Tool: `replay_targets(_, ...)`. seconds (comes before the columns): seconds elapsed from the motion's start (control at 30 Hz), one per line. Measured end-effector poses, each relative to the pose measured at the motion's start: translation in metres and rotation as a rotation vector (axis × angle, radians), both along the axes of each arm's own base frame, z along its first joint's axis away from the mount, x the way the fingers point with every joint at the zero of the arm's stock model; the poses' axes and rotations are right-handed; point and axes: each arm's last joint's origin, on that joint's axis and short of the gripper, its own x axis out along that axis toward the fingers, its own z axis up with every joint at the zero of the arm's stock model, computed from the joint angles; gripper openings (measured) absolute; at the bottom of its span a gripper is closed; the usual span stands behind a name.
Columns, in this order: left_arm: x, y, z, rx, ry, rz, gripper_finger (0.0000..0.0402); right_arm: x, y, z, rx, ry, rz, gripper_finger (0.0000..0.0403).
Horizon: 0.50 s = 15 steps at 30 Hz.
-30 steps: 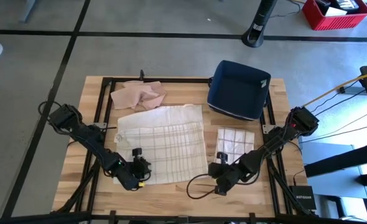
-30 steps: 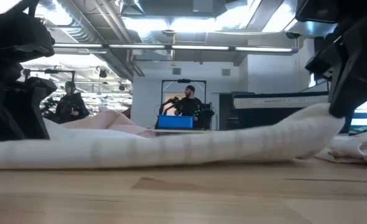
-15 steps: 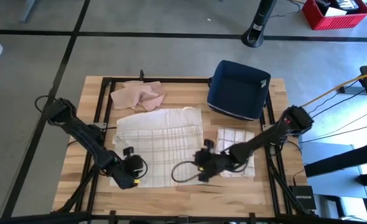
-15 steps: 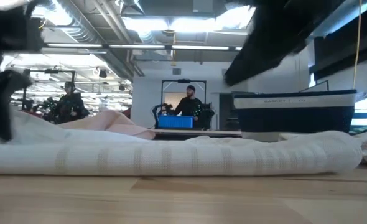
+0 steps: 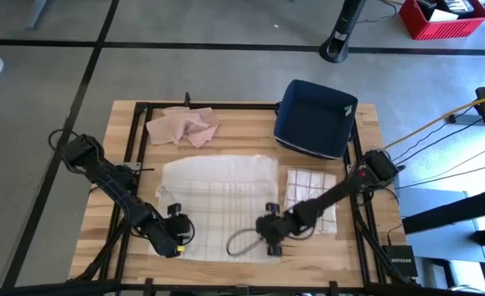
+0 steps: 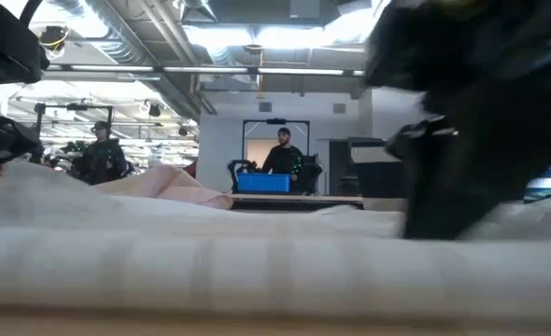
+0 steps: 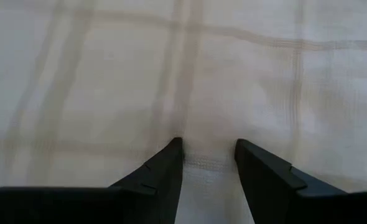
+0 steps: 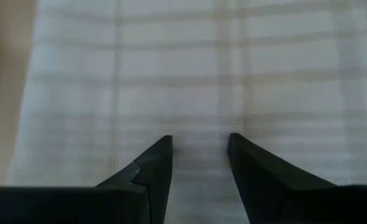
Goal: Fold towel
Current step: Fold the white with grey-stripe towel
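Dark pincer fingers are seen parted on both arms, each pair pressed down on cloth with a gap between the tips; nothing is pinched in either. The left pincer is set at the near-left edge of the checked towel, its fingertips resting on the weave. The right pincer is set at the near-right edge of the same towel, fingertips likewise on the fabric, released.

The towel lies near the middle of the wooden bench, spread mostly flat, roughly square, with the near edge straight and smooth. No completed fold is visible on it; the fold is judged barely started, with corner grasps not yet made.

Beside it to the right a small checked cloth lies already folded. A pink cloth sits crumpled at the far-left side, a dark blue bin at the far right.

Remaining, as judged: edges gripped, lifted, carried over, flattened.
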Motion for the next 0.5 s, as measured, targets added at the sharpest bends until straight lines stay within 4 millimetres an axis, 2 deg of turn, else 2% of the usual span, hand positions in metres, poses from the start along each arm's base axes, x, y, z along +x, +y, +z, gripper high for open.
replay_targets(0.13,0.003,-0.004,0.008,-0.023,-0.001,-0.021,0.0143,-0.008,0.020,0.008,0.021,0.018,0.072,0.0161)
replay_targets(0.2,0.006,-0.003,0.022,-0.009,0.015,-0.045,0.0143,-0.007,0.021,0.016,0.003,0.036,0.070,0.0161)
replay_targets(0.27,0.009,0.000,0.045,0.005,0.015,-0.051,0.0143,-0.002,0.019,0.030,-0.019,0.040,0.054,0.0161)
replay_targets(0.37,0.007,0.019,0.074,0.099,0.047,-0.008,0.0143,0.007,0.012,0.046,-0.111,0.014,0.036,0.0161)
replay_targets(0.5,0.004,0.062,0.100,0.204,0.046,0.148,0.0143,0.019,0.001,0.049,-0.242,-0.111,-0.021,0.0161)
